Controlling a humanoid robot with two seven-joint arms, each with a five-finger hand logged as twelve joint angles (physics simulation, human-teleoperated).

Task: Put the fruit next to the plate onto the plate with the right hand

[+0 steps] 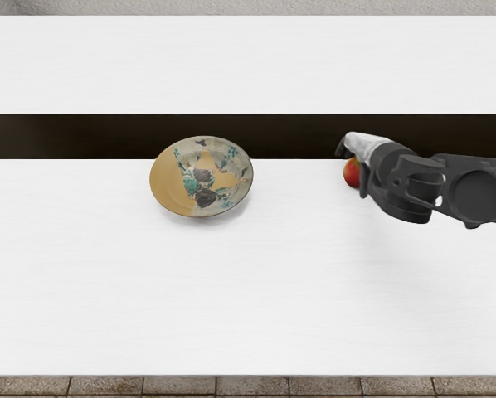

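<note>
White tabletop [107, 290] fills most of my head view. A dark gap [65, 137] runs across it at 12 o'clock, and a second white surface [231, 62] lies beyond that. A strip of brown paving [248, 386] shows along the 6 o'clock edge.

Left of centre sits the plate [160, 184], a shallow ochre dish painted with teal leaves and dark purple shapes. Its far rim overlaps the dark gap.

Well apart from the plate, at its 3 o'clock, I see the fruit [351, 172]. It is small, round and red-orange, and it rests on the table just at the edge of the gap, not on the plate.

The right hand [397, 182] is dark grey and comes in from the right edge on a bulky forearm [476, 195]. It sits against the fruit's 3 o'clock side and hides that half of it. A pale grey part of the hand reaches over the fruit at 12 o'clock. From this angle I cannot tell whether the hand is clasping the fruit or only lies loose beside it.
</note>
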